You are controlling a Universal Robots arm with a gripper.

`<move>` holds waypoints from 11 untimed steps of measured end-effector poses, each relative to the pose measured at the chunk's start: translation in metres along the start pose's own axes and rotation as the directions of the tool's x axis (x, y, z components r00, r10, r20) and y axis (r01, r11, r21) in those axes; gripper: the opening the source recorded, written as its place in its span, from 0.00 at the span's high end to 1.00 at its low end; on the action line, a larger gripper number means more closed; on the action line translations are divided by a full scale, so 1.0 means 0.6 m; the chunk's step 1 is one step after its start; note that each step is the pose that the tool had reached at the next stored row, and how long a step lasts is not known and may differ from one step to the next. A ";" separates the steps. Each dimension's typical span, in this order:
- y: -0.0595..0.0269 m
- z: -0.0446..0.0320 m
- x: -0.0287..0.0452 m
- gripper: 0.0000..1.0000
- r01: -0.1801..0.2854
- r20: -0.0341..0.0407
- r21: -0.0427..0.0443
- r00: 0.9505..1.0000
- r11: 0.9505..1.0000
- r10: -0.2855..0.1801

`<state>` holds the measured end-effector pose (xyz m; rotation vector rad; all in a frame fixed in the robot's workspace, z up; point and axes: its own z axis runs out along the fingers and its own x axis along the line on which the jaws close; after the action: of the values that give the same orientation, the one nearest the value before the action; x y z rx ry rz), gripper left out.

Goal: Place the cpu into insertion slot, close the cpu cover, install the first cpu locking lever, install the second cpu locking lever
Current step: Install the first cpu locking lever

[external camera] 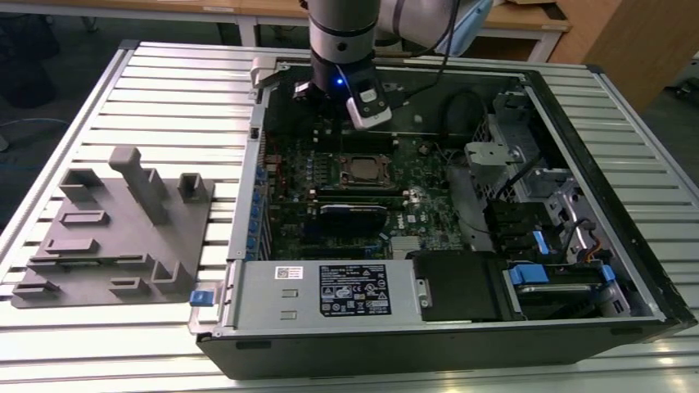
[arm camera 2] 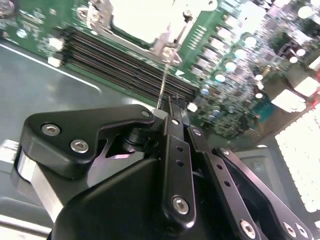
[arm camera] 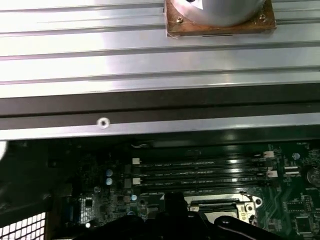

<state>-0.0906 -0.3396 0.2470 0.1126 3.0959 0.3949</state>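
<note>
The open computer case lies on a slatted table, with the green board inside it. The insertion slot (external camera: 366, 170) sits mid-board, and my gripper (external camera: 327, 116) hangs just behind it. In the second wrist view the cpu (arm camera 2: 142, 17) shows as a bright square in the slot. The silver cpu cover (arm camera 2: 97, 17) lies flat around the chip. A thin metal locking lever (arm camera 2: 165, 75) rises from the socket's edge to my gripper (arm camera 2: 172, 100), whose black fingers are shut on nothing. The cover's frame (arm camera: 248, 201) shows in the first wrist view too.
Long black memory slots (arm camera 2: 125, 60) run between the socket and the case wall (arm camera: 150, 107). A grey fixture block (external camera: 114, 225) stands at the exterior view's left. The power supply (external camera: 327, 291) and the drive bays with blue clips (external camera: 535, 274) fill the near side.
</note>
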 end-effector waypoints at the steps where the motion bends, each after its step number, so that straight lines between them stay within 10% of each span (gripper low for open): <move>1: 0.000 0.000 -0.005 0.89 0.000 0.000 0.000 1.000 1.000 0.000; 11: 0.002 0.001 -0.023 0.89 -0.001 0.001 0.004 1.000 1.000 0.001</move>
<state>-0.0765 -0.3395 0.2468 0.1147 3.0963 0.3888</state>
